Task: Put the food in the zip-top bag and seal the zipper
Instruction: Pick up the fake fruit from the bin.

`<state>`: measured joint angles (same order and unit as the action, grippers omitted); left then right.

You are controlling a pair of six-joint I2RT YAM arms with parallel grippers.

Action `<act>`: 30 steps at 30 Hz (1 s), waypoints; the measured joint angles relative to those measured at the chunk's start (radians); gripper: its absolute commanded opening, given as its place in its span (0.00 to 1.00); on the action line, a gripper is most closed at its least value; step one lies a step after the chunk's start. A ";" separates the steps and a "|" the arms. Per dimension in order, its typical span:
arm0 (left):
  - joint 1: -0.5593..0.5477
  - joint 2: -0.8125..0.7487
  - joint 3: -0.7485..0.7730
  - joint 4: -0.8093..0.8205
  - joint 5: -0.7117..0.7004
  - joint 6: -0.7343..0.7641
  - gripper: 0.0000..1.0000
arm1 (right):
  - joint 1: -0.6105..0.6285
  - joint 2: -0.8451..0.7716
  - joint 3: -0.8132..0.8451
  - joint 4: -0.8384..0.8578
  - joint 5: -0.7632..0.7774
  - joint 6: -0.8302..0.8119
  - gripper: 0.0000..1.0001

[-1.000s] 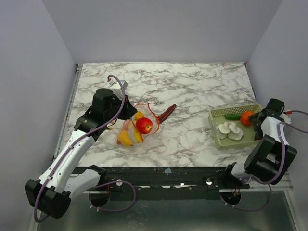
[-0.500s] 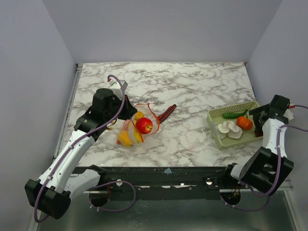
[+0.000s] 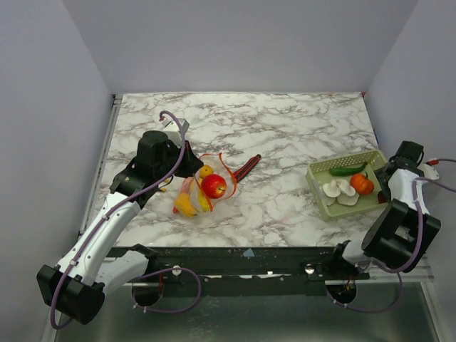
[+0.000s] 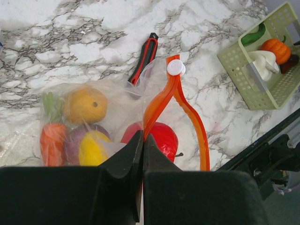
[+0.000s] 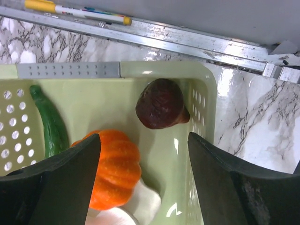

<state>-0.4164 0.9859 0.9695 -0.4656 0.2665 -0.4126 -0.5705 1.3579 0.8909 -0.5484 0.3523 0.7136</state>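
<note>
Tabletop of veined marble carries, at left, a clear floppy plastic bag bulging with a glossy red apple and an orange carrot. The left gripper is pinched tight on its gaping orange-red zipper strip. At right, the right gripper hangs wide apart and empty over a pale green basket holding an orange toy pumpkin.

Your top cam looks down on the whole desk from high at its near edge, your left wrist cam hugs the zip-top bag, and your right one's jammed right over the green basket, which all three catch.
</note>
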 measured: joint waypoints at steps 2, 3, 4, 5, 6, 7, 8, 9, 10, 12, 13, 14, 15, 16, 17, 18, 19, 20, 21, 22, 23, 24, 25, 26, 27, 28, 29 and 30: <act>0.000 0.001 0.000 0.000 0.000 0.000 0.00 | 0.000 0.021 0.000 0.018 0.011 -0.001 0.80; 0.000 0.002 0.000 0.000 0.000 0.000 0.00 | 0.000 0.035 0.000 0.028 0.015 -0.001 0.80; 0.000 0.002 0.000 0.000 0.000 0.000 0.00 | 0.000 0.050 0.000 0.035 0.018 -0.002 0.82; 0.000 0.003 0.000 0.000 0.000 0.000 0.00 | 0.000 0.066 0.000 0.040 0.020 -0.004 0.83; 0.000 0.003 0.000 0.000 0.000 0.000 0.00 | 0.000 0.082 0.000 0.042 0.021 -0.005 0.84; 0.000 0.004 0.000 0.000 0.000 0.000 0.00 | 0.000 0.098 0.000 0.043 0.024 -0.008 0.84; 0.000 0.005 0.000 0.000 0.000 0.000 0.00 | 0.000 0.109 0.000 0.047 0.026 -0.008 0.85; 0.000 0.005 0.000 0.000 0.000 0.000 0.00 | 0.000 0.118 0.000 0.051 0.026 -0.008 0.85; 0.000 0.005 0.000 0.000 0.000 0.000 0.00 | 0.000 0.126 0.000 0.052 0.026 -0.008 0.85; 0.000 0.006 0.000 0.000 0.000 0.000 0.00 | 0.000 0.135 0.000 0.053 0.028 -0.008 0.83; 0.000 0.006 0.000 0.000 0.000 0.000 0.00 | 0.000 0.136 -0.003 0.055 0.028 -0.008 0.82; 0.000 0.006 0.000 0.000 0.001 0.000 0.00 | 0.000 0.136 -0.006 0.056 0.028 -0.008 0.81; 0.000 0.006 0.000 0.000 0.001 0.000 0.00 | 0.000 0.136 -0.009 0.058 0.028 -0.008 0.80; 0.000 0.006 0.000 0.000 0.001 0.000 0.00 | 0.000 0.136 -0.011 0.060 0.028 -0.009 0.78; 0.000 0.006 0.000 0.000 0.001 0.000 0.00 | 0.000 0.136 -0.013 0.063 0.028 -0.010 0.77; 0.000 0.006 0.000 0.000 0.001 0.000 0.00 | 0.000 0.136 -0.016 0.066 0.027 -0.013 0.76; 0.000 0.007 0.000 0.000 0.001 0.000 0.00 | 0.000 0.136 -0.018 0.070 0.027 -0.016 0.76; 0.000 0.007 0.000 0.000 0.001 0.000 0.00 | 0.000 0.136 -0.021 0.075 0.027 -0.016 0.76; 0.000 0.008 0.000 0.000 0.002 0.000 0.00 | 0.000 0.136 -0.024 0.077 0.028 -0.016 0.76; 0.000 0.008 0.000 0.000 0.002 0.000 0.00 | 0.000 0.136 -0.026 0.078 0.028 -0.016 0.74; 0.000 0.009 0.000 0.000 0.004 0.000 0.00 | 0.000 0.136 -0.026 0.079 0.028 -0.017 0.71; 0.000 0.010 0.000 0.000 0.005 0.000 0.00 | 0.000 0.136 -0.026 0.080 0.029 -0.018 0.69; 0.000 0.011 0.000 0.000 0.006 0.000 0.00 | 0.000 0.136 -0.026 0.080 0.030 -0.019 0.66; 0.000 0.011 0.000 0.000 0.007 0.000 0.00 | 0.000 0.136 -0.026 0.081 0.033 -0.020 0.64; 0.000 0.012 0.000 0.000 0.008 0.000 0.00 | 0.000 0.136 -0.026 0.082 0.035 -0.023 0.63; 0.000 0.013 0.000 0.000 0.008 0.000 0.00 | 0.000 0.136 -0.026 0.083 0.040 -0.025 0.61; 0.000 0.013 0.000 0.000 0.008 0.000 0.00 | 0.000 0.136 -0.026 0.084 0.045 -0.026 0.59; 0.000 0.013 0.000 0.000 0.008 0.000 0.00 | 0.000 0.136 -0.026 0.084 0.048 -0.027 0.57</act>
<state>-0.4164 0.9985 0.9695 -0.4656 0.2745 -0.4129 -0.5705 1.4940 0.8654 -0.4644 0.4004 0.6861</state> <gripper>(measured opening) 0.011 0.622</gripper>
